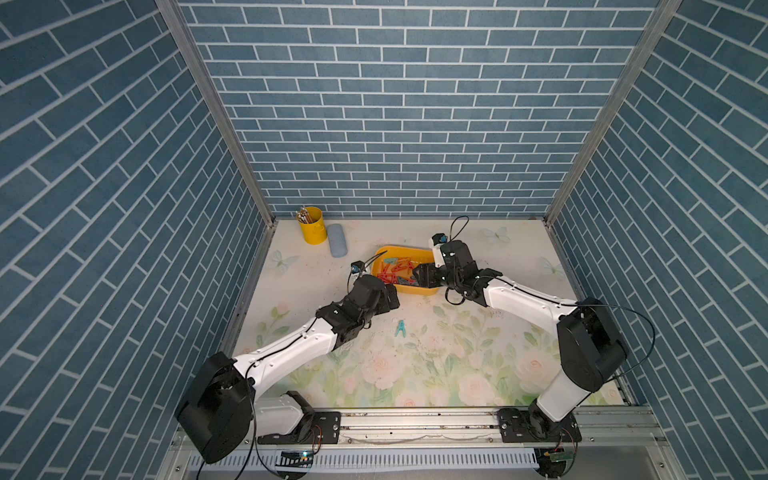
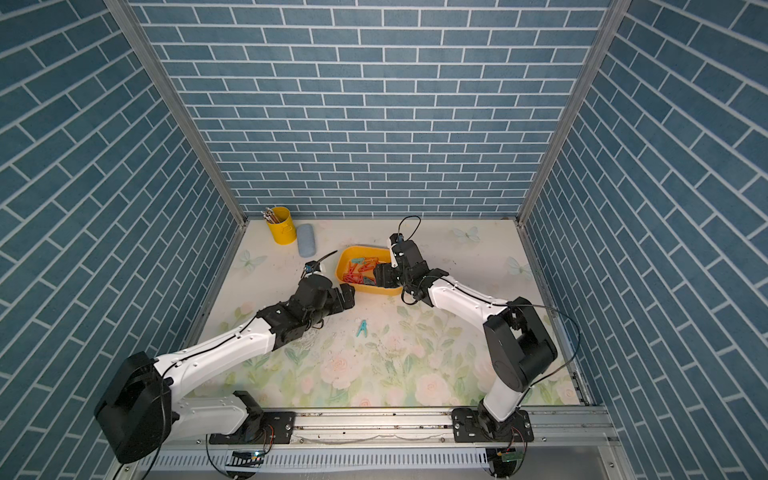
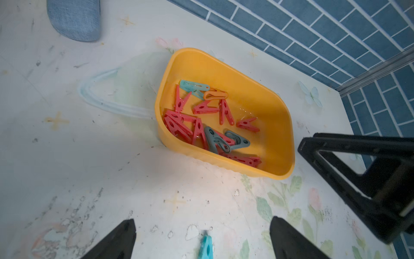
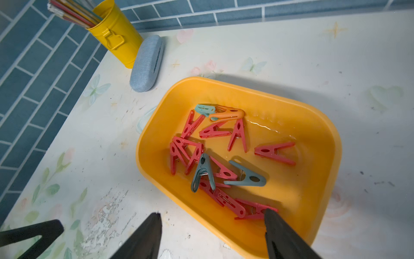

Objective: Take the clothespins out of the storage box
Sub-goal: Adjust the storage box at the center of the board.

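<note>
the storage box (image 1: 415,289) sits mid-counter, and the clothespins (image 4: 224,173) lie inside it. the right fingers (image 4: 282,237) stand apart astride one wall's rim. one tip is over the box, above a red clothespin (image 4: 251,208); the other is outside over the counter (image 1: 457,365). the left fingers (image 3: 121,242) spread wide, holding nothing. a teal clothespin (image 3: 206,246) lies loose on open counter near them, apart from the box.

Enclosure with brick-pattern walls (image 1: 395,124) and a flower-printed bench (image 1: 415,365).
Three sides carry blue brick-pattern covering with pale joints, joined at the rear corners by bare metal posts (image 1: 217,112); the pale rose-and-butterfly surface is scuffed in places, evenly lit, and edged in front by a metal rail (image 1: 415,420).
</note>
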Controlling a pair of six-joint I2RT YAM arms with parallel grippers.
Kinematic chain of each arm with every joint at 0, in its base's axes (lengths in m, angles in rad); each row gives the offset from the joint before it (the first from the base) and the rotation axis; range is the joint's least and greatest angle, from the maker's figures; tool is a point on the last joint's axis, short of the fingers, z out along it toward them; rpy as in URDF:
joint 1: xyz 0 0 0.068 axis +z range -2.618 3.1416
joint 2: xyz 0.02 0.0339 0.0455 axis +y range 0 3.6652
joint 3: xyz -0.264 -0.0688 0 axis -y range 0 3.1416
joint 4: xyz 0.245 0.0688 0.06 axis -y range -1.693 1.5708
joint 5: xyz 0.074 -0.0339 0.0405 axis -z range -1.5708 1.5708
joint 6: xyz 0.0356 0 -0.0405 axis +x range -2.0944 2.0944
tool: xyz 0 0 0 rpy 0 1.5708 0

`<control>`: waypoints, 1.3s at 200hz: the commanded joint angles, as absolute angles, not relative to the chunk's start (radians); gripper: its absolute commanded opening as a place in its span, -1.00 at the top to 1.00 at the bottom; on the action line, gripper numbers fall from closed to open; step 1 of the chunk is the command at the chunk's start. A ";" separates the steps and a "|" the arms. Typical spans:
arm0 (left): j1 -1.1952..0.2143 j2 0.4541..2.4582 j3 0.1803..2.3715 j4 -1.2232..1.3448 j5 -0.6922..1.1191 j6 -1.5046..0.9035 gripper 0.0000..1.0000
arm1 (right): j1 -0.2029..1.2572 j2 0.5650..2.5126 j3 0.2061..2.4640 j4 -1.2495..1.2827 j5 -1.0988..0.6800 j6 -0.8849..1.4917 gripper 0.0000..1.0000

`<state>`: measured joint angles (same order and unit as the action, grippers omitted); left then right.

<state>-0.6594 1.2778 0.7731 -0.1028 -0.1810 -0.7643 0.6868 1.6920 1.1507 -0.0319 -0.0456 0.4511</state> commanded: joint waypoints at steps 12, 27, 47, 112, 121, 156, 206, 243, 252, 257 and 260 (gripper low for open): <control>-0.523 1.346 0.833 -0.125 -0.012 -0.624 -0.99 | 0.690 1.767 1.218 -0.113 0.023 0.525 -0.20; -0.489 1.398 0.877 -0.119 0.023 -0.588 -0.99 | 0.690 1.804 1.246 -0.143 0.034 0.530 -0.09; -0.469 1.468 0.935 -0.117 0.048 -0.558 -0.99 | 0.685 1.841 1.266 -0.162 0.052 0.540 0.08; -0.455 1.599 1.004 -0.083 0.087 -0.532 -0.99 | 0.604 1.903 1.281 -0.192 0.048 0.528 0.20; -0.456 1.608 1.009 -0.076 0.094 -0.534 -0.99 | 0.596 1.911 1.292 -0.193 0.043 0.515 0.20; -0.455 1.633 1.023 -0.052 0.112 -0.547 -0.99 | 0.583 1.963 1.375 -0.232 0.039 0.494 0.20; -0.455 1.681 1.052 -0.038 0.140 -0.532 -0.99 | 0.576 2.064 1.532 -0.311 0.056 0.528 0.26; -0.456 1.752 1.127 -0.054 0.108 -0.492 -0.99 | 0.575 2.110 1.605 -0.360 0.066 0.583 0.21; -0.456 1.768 1.140 -0.057 0.102 -0.481 -0.99 | 0.575 2.116 1.610 -0.364 0.068 0.592 0.21; -0.455 1.777 1.150 -0.065 0.095 -0.472 -0.99 | 0.575 2.120 1.615 -0.369 0.069 0.595 0.21; -0.455 1.782 1.157 -0.072 0.088 -0.466 -0.99 | 0.575 2.123 1.618 -0.373 0.070 0.596 0.21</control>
<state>-0.4610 1.7466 1.1110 -0.0509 0.1173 -0.5190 0.5774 2.0968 1.5871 -0.3054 0.0444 0.5472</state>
